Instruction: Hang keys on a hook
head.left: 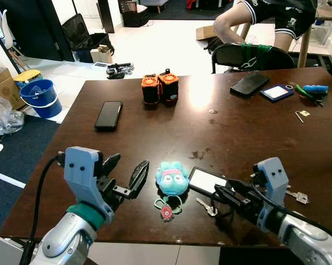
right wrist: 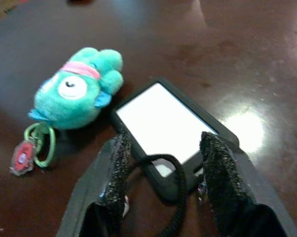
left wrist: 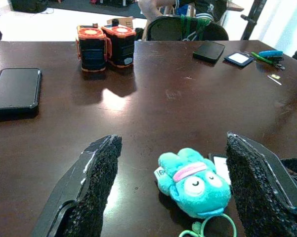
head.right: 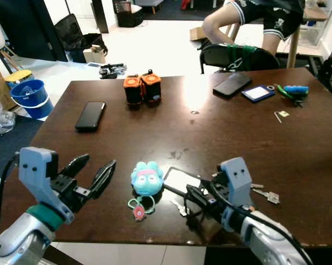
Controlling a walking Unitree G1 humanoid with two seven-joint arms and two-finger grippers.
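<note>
At lower left, the left gripper (head.left: 124,175) hovers over the dark brown wooden table (head.left: 237,132), fingers spread wide and holding nothing. Just right of it, low in the frame's centre, lies a turquoise plush keychain toy (head.left: 172,178) with a green ring. Silver keys (head.left: 207,207) rest beside a black-framed white card holder (head.left: 206,180). At lower right, the right gripper (head.left: 222,194) stands partly open over the holder's black cord (right wrist: 163,168), gripping nothing.

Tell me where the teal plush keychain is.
The plush keychain lies near the table's front edge, between the left gripper and the card holder by the right gripper.
</note>
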